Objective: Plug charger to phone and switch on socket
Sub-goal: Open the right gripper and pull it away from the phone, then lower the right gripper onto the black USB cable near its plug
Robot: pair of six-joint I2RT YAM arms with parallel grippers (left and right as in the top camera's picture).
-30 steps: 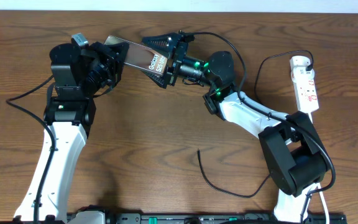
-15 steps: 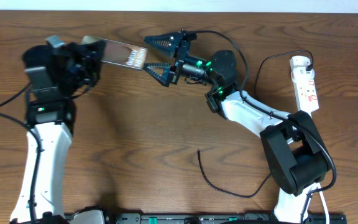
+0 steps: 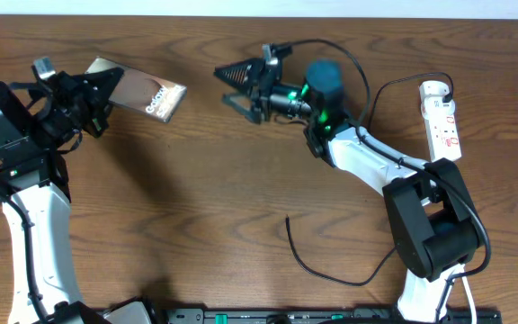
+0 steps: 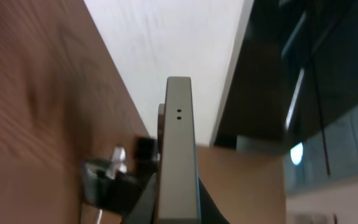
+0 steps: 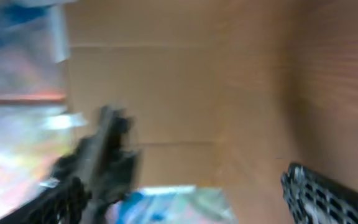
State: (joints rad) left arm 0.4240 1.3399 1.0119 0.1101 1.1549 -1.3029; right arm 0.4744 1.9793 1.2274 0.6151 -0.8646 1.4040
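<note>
The phone (image 3: 147, 93), bronze-brown with white lettering, is off the table at the back left, with my left gripper (image 3: 99, 84) shut on its left end. The left wrist view shows the phone (image 4: 179, 149) edge-on between the fingers. My right gripper (image 3: 239, 83) stands open to the right of the phone, a gap apart, with nothing in it. Its wrist view is blurred, with one finger (image 5: 328, 196) at the lower right. The charger (image 3: 317, 265), a thin black cable, lies loose on the table at the front right. The white socket (image 3: 441, 121) is at the far right.
The right arm's white links (image 3: 376, 166) cross the table between the charger's loose end and the socket. The table's back edge (image 3: 259, 18) runs close behind both grippers. A black cable (image 3: 380, 94) curves up to the socket's top end.
My left arm has swung left and carried the phone out from between the right gripper's open fingers. The right gripper has stayed open and moved lower.
</note>
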